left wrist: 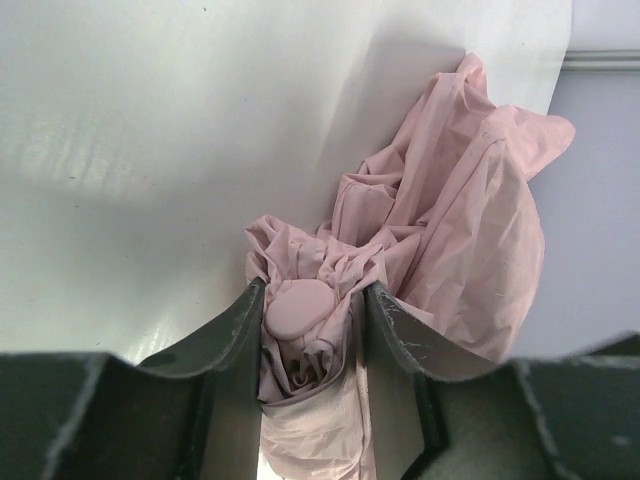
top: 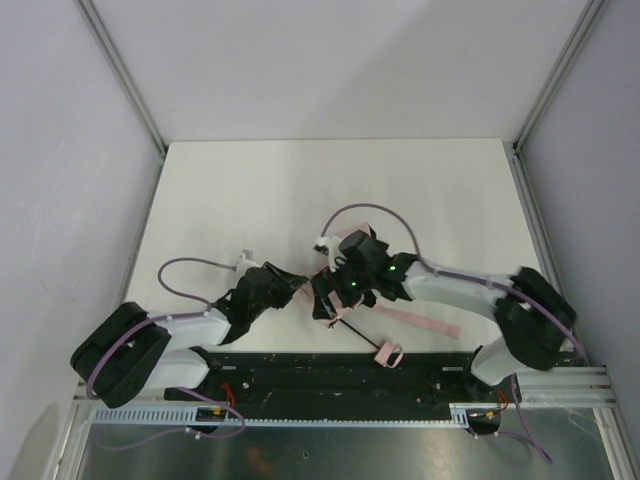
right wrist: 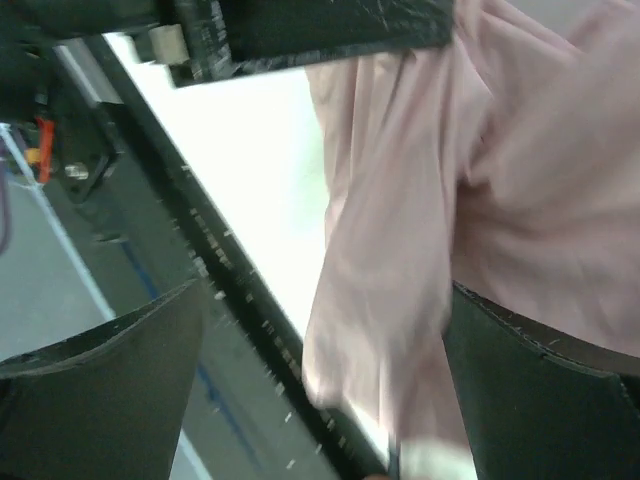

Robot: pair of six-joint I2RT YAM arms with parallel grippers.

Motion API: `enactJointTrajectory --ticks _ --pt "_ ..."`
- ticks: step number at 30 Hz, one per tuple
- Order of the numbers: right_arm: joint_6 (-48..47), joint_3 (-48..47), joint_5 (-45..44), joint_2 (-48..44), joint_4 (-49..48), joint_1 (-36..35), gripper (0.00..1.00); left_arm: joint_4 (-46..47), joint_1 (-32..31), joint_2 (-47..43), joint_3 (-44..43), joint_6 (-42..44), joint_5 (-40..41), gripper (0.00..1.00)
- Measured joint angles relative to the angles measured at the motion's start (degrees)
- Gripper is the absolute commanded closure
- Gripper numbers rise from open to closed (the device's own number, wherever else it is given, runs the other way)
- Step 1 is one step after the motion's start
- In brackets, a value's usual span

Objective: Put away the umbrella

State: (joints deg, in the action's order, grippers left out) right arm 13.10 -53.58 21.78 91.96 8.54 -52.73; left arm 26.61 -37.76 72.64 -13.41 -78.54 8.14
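Pinching bunched umbrella (left wrist: 450, 220) fabric with half-closed left claw (left wrist: 315, 295), probably holding canopy gathered for folding. Gaping wide with right claw (right wrist: 325, 300) around loose fabric, gripping nothing. Sitting lower centre of table (top: 250, 190) in overhead view, with handle (top: 388, 353) crowding bottom edge; leaving open room only toward top of frame

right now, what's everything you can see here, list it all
umbrella: 1, pale pink, crumpled between the two pincers
shaft: 1, black, running from the fabric toward the near edge
handle: 1, pink, at the shaft's near end
strap: 1, pink, flat on the table beside the shaft
table: 1, white, under it all
left pincer: 1, dark, shut on the umbrella
right pincer: 1, dark, open, fabric between its fingers
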Motion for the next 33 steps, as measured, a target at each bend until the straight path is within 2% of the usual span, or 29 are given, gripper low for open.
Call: enactJointTrajectory --ticks 4,7,10,12,15,18,22,26,28,31,33 --pt "7.39 0.70 -5.42 -14.32 9.99 1.29 0.01 -0.63 0.00 -3.26 1.66 0.48 1.84 1.00" --pt "16.33 2.82 -10.75 -26.53 17.00 4.20 0.02 -1.55 0.00 -6.78 3.32 0.57 2.95 1.00" --pt "28.85 6.91 -14.78 -34.45 24.83 11.23 0.09 -2.78 0.00 -9.68 4.48 0.57 3.76 1.00" --pt "36.89 10.14 -15.98 -36.54 29.35 15.82 0.12 -3.30 0.00 -10.99 4.96 0.55 4.00 1.00" --pt "49.75 16.24 -16.59 -36.83 33.44 18.49 0.20 -3.80 0.00 -12.15 5.44 0.52 4.28 1.00" --pt "60.33 19.54 -15.98 -35.06 34.67 18.05 0.23 -4.09 0.00 -12.63 5.51 0.52 4.28 1.00" --pt "71.45 19.98 -16.65 -30.38 32.15 16.35 0.25 -4.37 0.00 -13.33 5.73 0.52 4.28 1.00" --pt "80.19 20.17 -18.08 -25.53 27.23 15.32 0.32 -4.46 0.00 -15.19 6.97 0.39 4.26 1.00" --pt "83.91 20.52 -19.52 -23.17 24.50 14.91 0.44 -4.57 0.00 -16.59 7.67 0.35 4.15 1.00" --pt "87.45 20.83 -21.77 -19.37 20.90 14.62 0.77 -4.76 0.00 -20.02 9.29 0.35 3.74 1.00" --pt "88.50 20.90 -22.60 -17.27 18.91 14.62 0.93 -5.35 0.00 -24.26 10.56 0.46 3.45 1.00"
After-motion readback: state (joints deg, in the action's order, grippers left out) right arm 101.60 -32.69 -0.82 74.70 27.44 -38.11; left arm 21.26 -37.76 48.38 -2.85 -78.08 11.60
